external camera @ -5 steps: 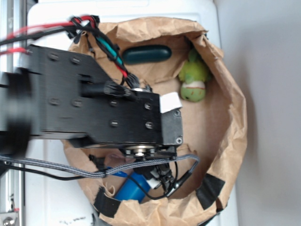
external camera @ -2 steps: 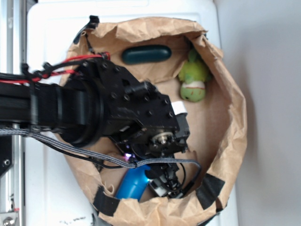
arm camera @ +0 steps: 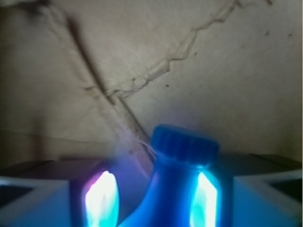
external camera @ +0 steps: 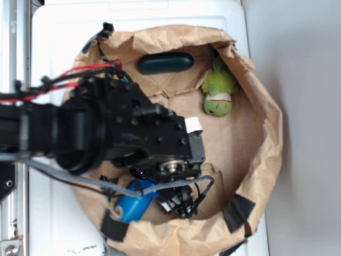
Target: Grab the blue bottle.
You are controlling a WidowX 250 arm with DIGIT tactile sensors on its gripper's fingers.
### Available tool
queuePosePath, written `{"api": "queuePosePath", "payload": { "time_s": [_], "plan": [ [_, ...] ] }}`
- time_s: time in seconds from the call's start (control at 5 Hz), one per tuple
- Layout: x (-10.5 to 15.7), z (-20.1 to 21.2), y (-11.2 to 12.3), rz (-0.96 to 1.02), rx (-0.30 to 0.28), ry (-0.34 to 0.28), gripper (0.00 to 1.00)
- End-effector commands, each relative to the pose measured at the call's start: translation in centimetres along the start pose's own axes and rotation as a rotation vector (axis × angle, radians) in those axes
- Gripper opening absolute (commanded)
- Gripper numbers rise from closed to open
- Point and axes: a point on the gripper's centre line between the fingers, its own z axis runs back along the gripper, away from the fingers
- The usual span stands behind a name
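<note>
The blue bottle (external camera: 132, 205) lies on its side at the near left of the brown paper bag's floor, its neck pointing toward my gripper (external camera: 173, 201), which is low inside the bag and mostly hidden under the black arm. In the wrist view the bottle's capped neck (arm camera: 183, 189) stands between my two lit fingers. It rests against the right pad (arm camera: 206, 201), while a gap separates it from the left pad (arm camera: 100, 201). The gripper (arm camera: 154, 201) is open around the neck.
The crumpled paper bag wall (external camera: 266, 138) rings the whole workspace, with black tape patches (external camera: 237, 210) on its near rim. A dark oblong case (external camera: 165, 62) lies at the far side. A green plush toy (external camera: 219, 93) sits at the far right.
The arm has swung and dropped toward the bag's near left. The bottle has turned from slanting upright to lying more level, shifted left, and its neck now sits between the fingers.
</note>
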Motion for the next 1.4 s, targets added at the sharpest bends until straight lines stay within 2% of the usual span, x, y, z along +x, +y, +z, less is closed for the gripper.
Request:
{"api": "queuePosePath", "payload": {
  "time_s": [0.0, 0.2, 0.6, 0.8, 1.0, 1.2],
  "plan": [
    [4.1, 7.5, 2.7, -0.013, -0.121, -0.174, 0.0],
    [4.7, 10.7, 3.8, -0.012, -0.018, -0.298, 0.0],
    [4.3, 12.5, 4.5, -0.034, 0.026, -0.343, 0.0],
    [4.1, 13.6, 4.4, -0.064, 0.085, -0.405, 0.0],
    [4.2, 14.4, 4.5, -0.069, 0.106, -0.437, 0.0],
    [3.7, 14.6, 4.8, -0.113, 0.048, -0.423, 0.0]
  ]
}}
